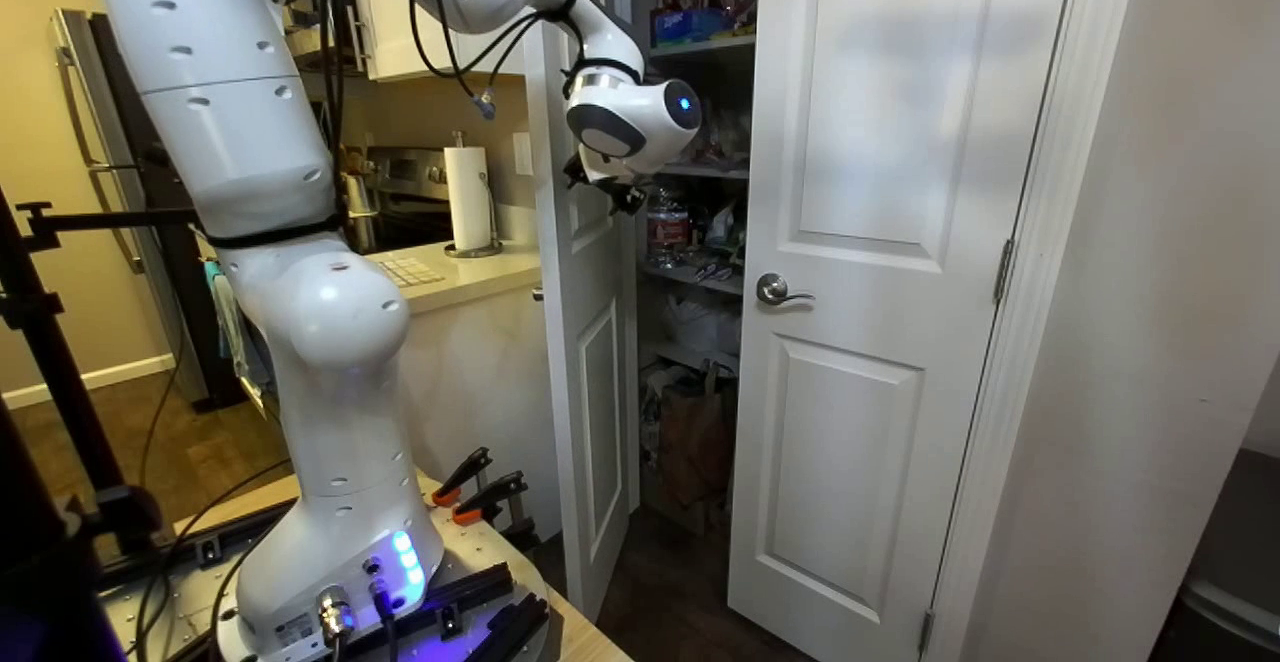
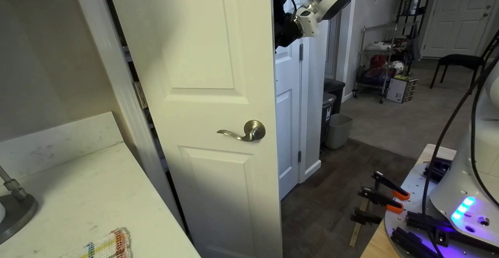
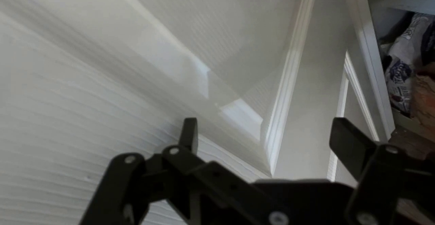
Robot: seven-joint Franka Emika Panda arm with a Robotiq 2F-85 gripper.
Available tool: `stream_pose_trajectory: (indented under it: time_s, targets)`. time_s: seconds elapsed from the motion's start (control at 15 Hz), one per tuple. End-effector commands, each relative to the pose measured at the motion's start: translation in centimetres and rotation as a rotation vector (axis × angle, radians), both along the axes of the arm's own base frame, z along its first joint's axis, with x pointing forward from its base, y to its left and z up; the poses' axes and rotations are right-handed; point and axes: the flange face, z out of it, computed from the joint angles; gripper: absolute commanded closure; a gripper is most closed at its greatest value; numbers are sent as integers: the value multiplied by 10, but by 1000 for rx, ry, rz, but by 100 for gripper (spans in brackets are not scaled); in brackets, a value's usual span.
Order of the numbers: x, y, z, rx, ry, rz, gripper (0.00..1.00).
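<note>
My gripper (image 3: pixel 266 135) is open in the wrist view, its two black fingers wide apart with nothing between them. Ahead of it lies the panelled white surface of a door (image 3: pixel 217 41). In an exterior view the gripper (image 1: pixel 602 185) hangs in front of the partly open near door (image 1: pixel 592 382), high on its inner side. From the opposite face of that door (image 2: pixel 210 113), its edge hides part of the gripper (image 2: pixel 284 32). A metal lever handle (image 2: pixel 251 131) sits on that face. Whether the fingers touch the door, I cannot tell.
A second white door (image 1: pixel 860 312) with a lever handle (image 1: pixel 778 290) stands to the right of the opening. Between the doors, pantry shelves hold a bottle (image 1: pixel 667 227) and a paper bag (image 1: pixel 690 432). A counter (image 2: pixel 78 195), clamps (image 1: pixel 490 492) and a bin (image 2: pixel 338 130) are nearby.
</note>
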Motion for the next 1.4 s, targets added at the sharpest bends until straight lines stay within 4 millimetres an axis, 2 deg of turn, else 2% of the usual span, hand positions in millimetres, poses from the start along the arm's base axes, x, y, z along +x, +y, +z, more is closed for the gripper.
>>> stream_pose_trajectory:
  time_s: [0.0, 0.2, 0.27, 0.8, 1.0, 1.33]
  targets:
    - [0, 0, 0, 0, 0, 0, 0]
    - [0, 0, 0, 0, 0, 0, 0]
    - [-2, 6, 2, 8, -7, 13, 0]
    - [-14, 104, 2, 42, -27, 153, 0]
    - [-19, 126, 1, 53, -25, 185, 0]
    - [-16, 149, 1, 79, -28, 222, 0]
